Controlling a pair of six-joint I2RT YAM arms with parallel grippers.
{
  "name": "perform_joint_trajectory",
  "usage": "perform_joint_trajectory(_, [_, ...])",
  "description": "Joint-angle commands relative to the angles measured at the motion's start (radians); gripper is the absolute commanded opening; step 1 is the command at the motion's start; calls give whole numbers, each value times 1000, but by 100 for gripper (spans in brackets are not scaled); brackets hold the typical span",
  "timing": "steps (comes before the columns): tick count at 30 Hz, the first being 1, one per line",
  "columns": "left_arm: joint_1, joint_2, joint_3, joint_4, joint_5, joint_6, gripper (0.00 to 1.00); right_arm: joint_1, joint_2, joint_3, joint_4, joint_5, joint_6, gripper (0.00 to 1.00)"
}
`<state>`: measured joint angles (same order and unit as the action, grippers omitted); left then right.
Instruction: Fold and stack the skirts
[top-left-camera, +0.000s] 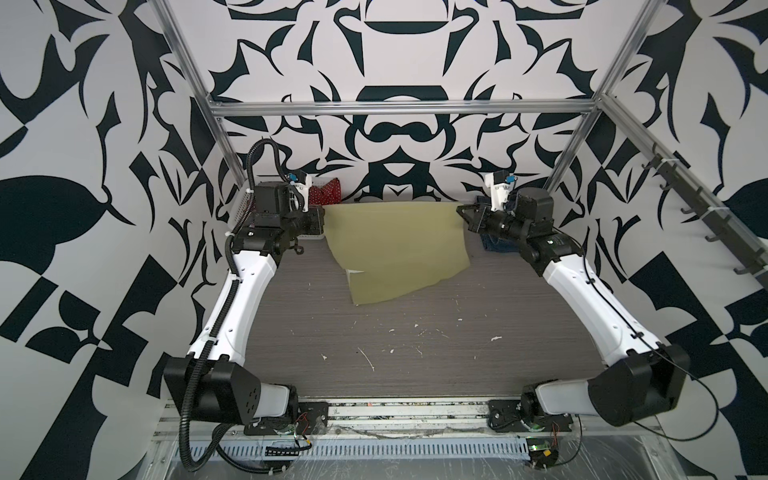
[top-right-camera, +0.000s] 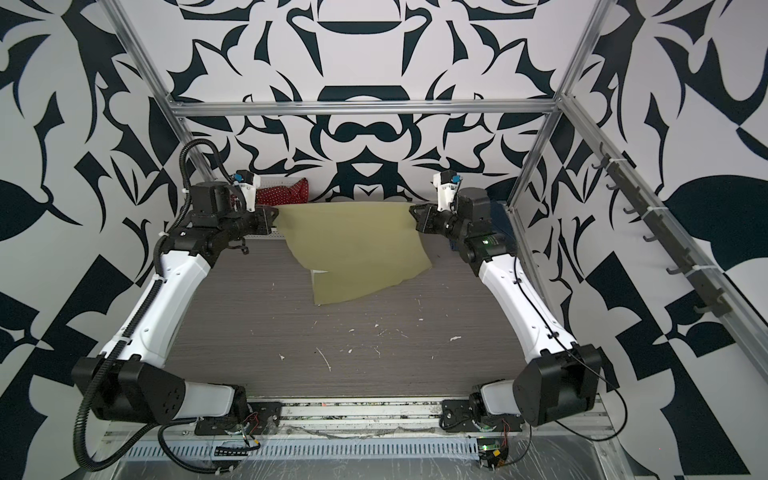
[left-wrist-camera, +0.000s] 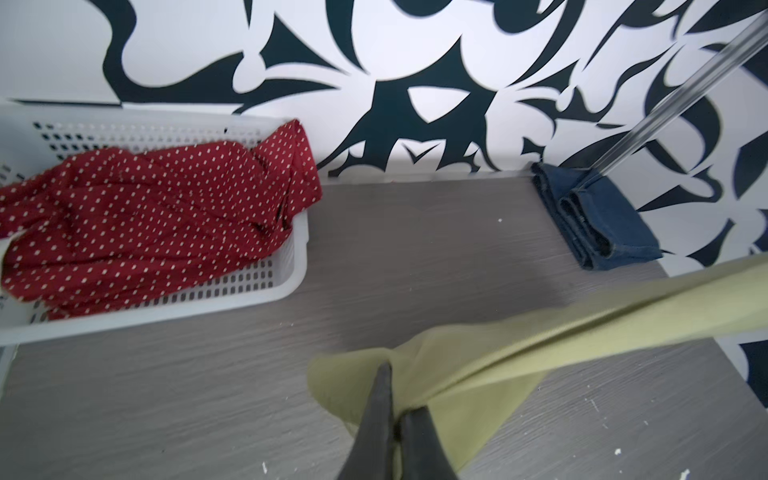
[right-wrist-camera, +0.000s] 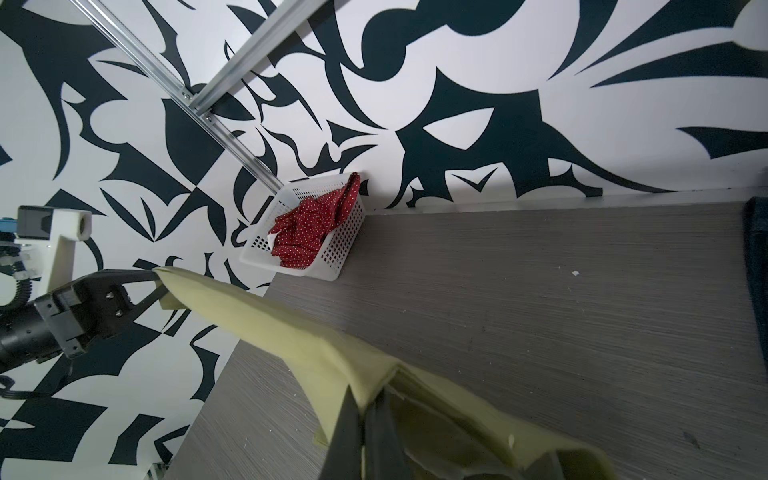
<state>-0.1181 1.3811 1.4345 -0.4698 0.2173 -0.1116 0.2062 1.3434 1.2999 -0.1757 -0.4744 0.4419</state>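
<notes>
The green skirt (top-left-camera: 390, 241) is hanging across the far half of the table (top-left-camera: 415, 332). Its top edge is running straight from left to right, lifted clear of the surface, while its lower part is trailing down and lying on the wood toward the near side. You are pinching one upper corner in the left gripper (left-wrist-camera: 395, 411), jaws pressed together on the cloth. The opposite upper corner is sitting in the right gripper (right-wrist-camera: 365, 411), clamped on the fabric in the same way, so the skirt's long axis is lying crosswise between your two arms, with both grippers at much the same height and depth. The blue denim skirt (left-wrist-camera: 598, 220) is lying folded in the far right corner, just beside and behind the right gripper, making the right arm the nearer one to it. The red dotted skirt (left-wrist-camera: 145, 216) is lying crumpled in the white basket (left-wrist-camera: 291, 266) at the far left, behind the left gripper. By the look of it, the green skirt is not yet folded, and any laying-down is depending on both corners travelling together.
</notes>
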Motion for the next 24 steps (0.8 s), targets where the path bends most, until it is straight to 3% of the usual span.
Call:
perform_joint_trajectory(1, [9,-7,49,58,42,0,8,-10,-60,35,-17,64,-27,0])
perform_joint_trajectory(7, [9,55,127,115,36,32,7,-10,-74,48,-14,141,-58,0])
perform_joint_trajectory(13, [9,277,353,130,77,40,5,-16,95,151,38,173,-93,0])
perform_joint_trajectory(16, [9,415,540,114,92,31,5,-17,190,232,106,172,-92,0])
perform_joint_trajectory(22, [6,673,1068,-38,107,16,4,-36,386,478,170,124,-55,0])
perform_joint_trajectory(24, [0,697,1144,-37,123,15,4,-36,411,530,179,106,-55,0])
